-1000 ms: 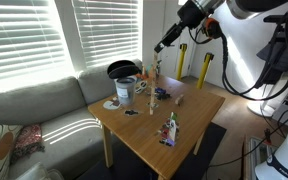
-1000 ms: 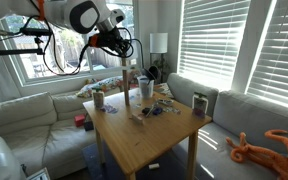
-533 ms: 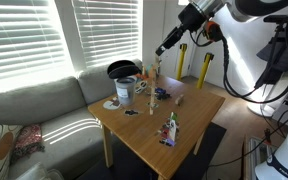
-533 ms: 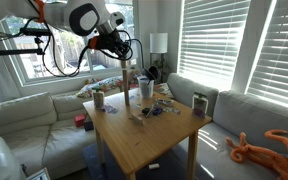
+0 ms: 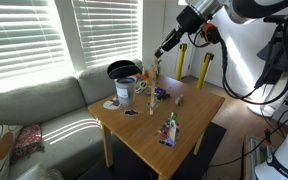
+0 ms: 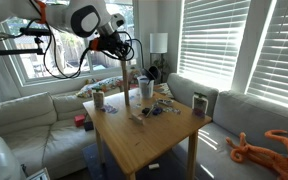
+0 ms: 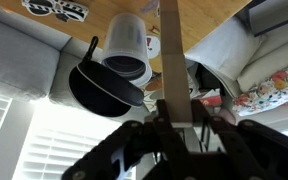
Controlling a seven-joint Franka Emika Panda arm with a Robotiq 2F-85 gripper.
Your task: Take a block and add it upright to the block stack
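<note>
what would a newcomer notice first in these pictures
The claw hangs high over the wooden table, gripping the top of the slim block stack. In the wrist view a long tan piece runs down the middle, beside a white cup and a black pan.

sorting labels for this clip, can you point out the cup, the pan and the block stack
cup (image 7: 127, 38), wrist view, on its white side wall
pan (image 7: 102, 92), wrist view, middle of its dark round body
block stack (image 6: 127, 85), in an exterior view, midway up the column
</note>
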